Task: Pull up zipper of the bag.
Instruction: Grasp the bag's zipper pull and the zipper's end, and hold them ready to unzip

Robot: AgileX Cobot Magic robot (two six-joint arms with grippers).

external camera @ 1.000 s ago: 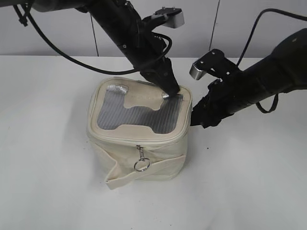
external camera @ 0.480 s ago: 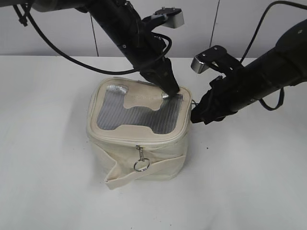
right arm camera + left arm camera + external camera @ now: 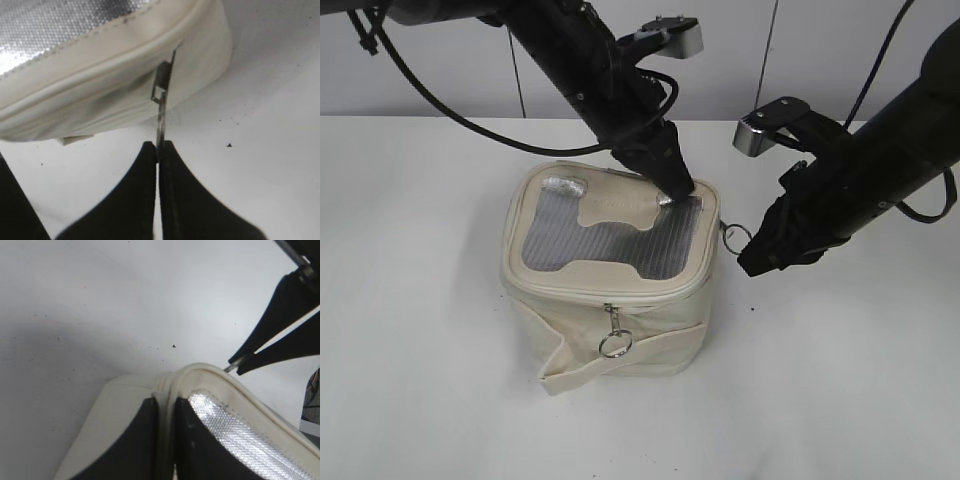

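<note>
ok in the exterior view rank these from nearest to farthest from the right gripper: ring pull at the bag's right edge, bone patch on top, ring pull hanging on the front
1. Ring pull at the bag's right edge: pinched in the right gripper.
2. Bone patch: on the bag's mesh top, further left.
3. Front ring pull: hanging low on the near side, farthest.

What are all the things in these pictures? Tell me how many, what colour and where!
bag: one, cream-white, middle of the table.
mesh window: one, grey, on the bag's top, with a cream patch.
strap: one, cream, across the bag's front side.
zipper: one, cream, round the top edge.
ring pulls: two, silver; one hangs at the front, one sticks out at the right corner.
table: one, white, under everything.
wall: grey, behind.
left tool: one, black, pinching the bag's rim at the back right of its top.
right tool: one, black, shut on the right ring pull.
</note>
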